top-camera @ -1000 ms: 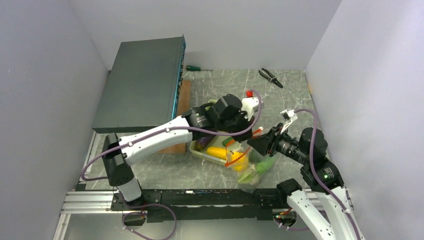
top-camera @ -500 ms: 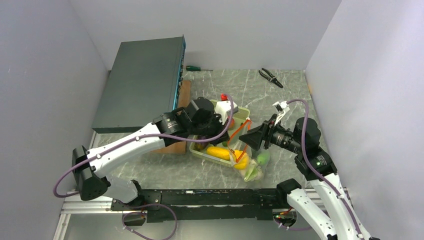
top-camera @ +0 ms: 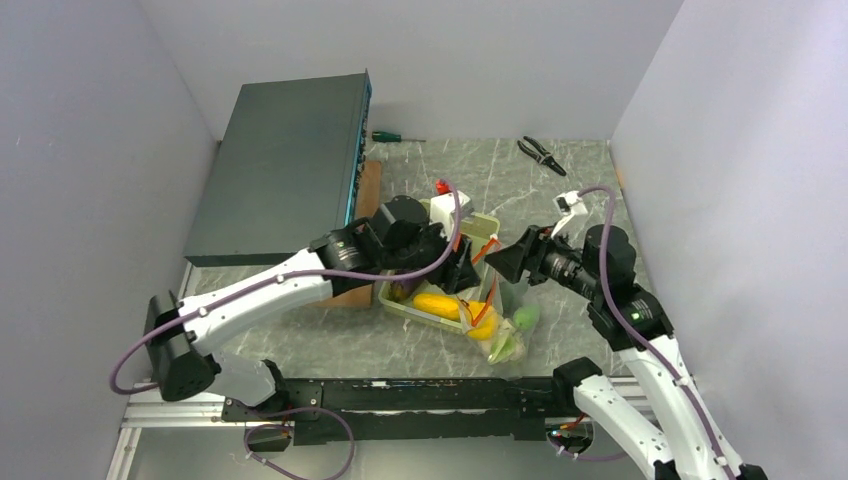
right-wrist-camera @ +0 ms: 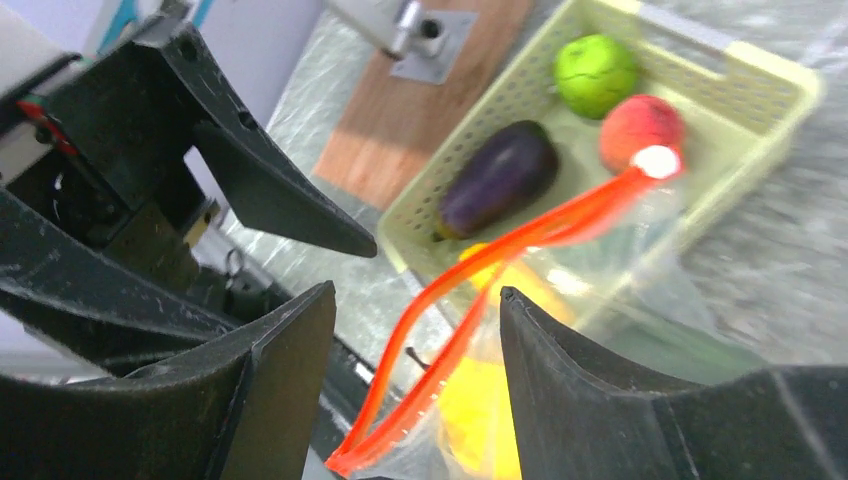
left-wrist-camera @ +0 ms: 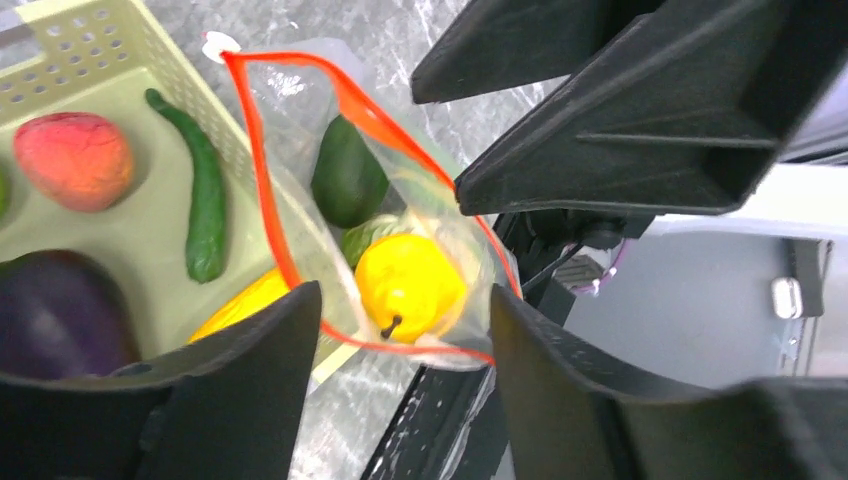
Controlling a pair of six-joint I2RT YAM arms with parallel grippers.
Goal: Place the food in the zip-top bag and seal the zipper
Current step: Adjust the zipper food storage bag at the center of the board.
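Observation:
The zip-top bag (left-wrist-camera: 440, 215) stands open beside the pale green tray (left-wrist-camera: 95, 40). Its red-orange zipper (left-wrist-camera: 262, 190) runs to a white slider tab (left-wrist-camera: 214, 44). Food lies inside it: a yellow round piece (left-wrist-camera: 410, 285) and a dark green piece (left-wrist-camera: 348, 182). My left gripper (left-wrist-camera: 400, 300) hovers open just above the bag's mouth, holding nothing. My right gripper (right-wrist-camera: 415, 300) is open too. The zipper (right-wrist-camera: 560, 225) passes just beyond its fingertips without being pinched. In the top view the two grippers (top-camera: 468, 268) (top-camera: 497, 265) face each other over the bag (top-camera: 505, 335).
The tray (right-wrist-camera: 700, 60) holds a purple eggplant (right-wrist-camera: 500, 175), a green fruit (right-wrist-camera: 595, 72), a peach (right-wrist-camera: 640, 125) and a thin green pod (left-wrist-camera: 205, 205). A dark box (top-camera: 285, 165), a wooden board (top-camera: 365, 190), a screwdriver (top-camera: 395, 137) and pliers (top-camera: 541, 153) lie behind.
My left gripper drew back left from over the bag and its jaws opened. My right gripper shifted toward the back, and the bag's mouth stands a little more upright.

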